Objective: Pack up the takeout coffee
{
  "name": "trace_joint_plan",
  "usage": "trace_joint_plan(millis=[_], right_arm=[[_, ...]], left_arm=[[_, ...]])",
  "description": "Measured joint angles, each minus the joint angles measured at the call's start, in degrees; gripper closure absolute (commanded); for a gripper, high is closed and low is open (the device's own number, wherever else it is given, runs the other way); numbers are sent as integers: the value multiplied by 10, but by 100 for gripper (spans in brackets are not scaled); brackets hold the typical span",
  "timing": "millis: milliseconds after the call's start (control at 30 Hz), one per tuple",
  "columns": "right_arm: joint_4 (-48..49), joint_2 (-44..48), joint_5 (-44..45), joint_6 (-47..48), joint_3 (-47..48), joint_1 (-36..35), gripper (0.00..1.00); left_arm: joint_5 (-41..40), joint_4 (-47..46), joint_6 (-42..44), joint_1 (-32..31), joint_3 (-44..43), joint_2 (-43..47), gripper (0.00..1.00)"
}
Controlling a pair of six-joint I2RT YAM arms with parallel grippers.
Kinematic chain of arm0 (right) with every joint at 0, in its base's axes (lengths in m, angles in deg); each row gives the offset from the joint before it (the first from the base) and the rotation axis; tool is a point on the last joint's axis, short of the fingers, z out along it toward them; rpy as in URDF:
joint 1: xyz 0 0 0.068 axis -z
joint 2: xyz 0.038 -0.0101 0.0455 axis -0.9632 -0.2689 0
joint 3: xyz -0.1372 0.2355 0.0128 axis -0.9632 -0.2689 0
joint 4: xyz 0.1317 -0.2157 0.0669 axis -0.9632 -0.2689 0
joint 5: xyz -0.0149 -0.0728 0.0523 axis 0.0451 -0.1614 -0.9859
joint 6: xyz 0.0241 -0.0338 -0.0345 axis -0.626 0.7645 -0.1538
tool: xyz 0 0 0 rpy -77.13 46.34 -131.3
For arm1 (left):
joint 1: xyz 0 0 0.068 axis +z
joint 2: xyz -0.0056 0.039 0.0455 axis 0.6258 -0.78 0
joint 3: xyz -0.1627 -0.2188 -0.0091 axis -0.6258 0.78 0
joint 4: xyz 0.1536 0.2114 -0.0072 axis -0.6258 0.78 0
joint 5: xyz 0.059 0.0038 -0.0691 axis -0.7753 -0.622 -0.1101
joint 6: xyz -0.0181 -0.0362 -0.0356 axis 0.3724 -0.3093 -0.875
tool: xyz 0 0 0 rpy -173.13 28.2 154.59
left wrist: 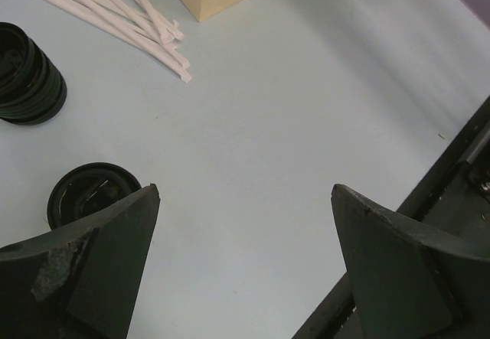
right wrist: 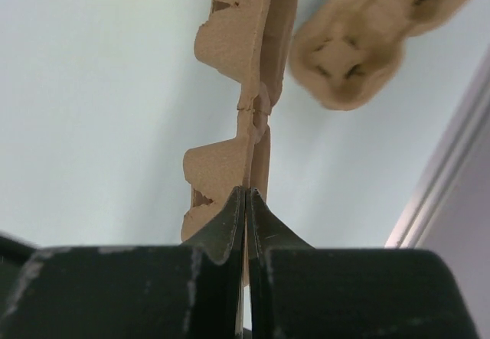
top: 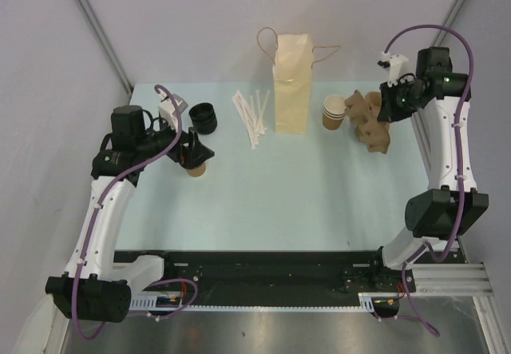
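Nearby, the takeout coffee [top: 197, 169] stands at the left of the surface [top: 279, 202], just beside the left jaws, wide open and empty; the right jaws pinch a cardboard carrier [right wrist: 230, 40]. Light and crushable, the cup likely wants a gentle hold around its wall, below the lid.

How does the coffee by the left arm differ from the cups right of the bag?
The coffee is one cup with a black lid; the cups are a lidless stack. The coffee stands left of the bag, the cups right of it. Both are tan paper and upright.
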Motion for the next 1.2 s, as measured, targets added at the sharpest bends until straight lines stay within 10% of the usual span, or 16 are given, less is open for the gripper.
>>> trace_joint_plan(millis=[300, 600, 867, 1200], right_arm=[[-67, 98, -106, 123, -91, -107, 100], [-70, 255, -93, 161, -228, -390, 100], [-43, 295, -23, 149, -239, -548, 100], [-24, 290, 51, 147, -237, -644, 100]], left_arm=[[111, 33, 75, 2, -5, 45, 2], [219, 100, 333, -9, -7, 131, 8], [216, 217, 534, -135, -13, 97, 21], [193, 200, 516, -281, 2, 74, 38]])
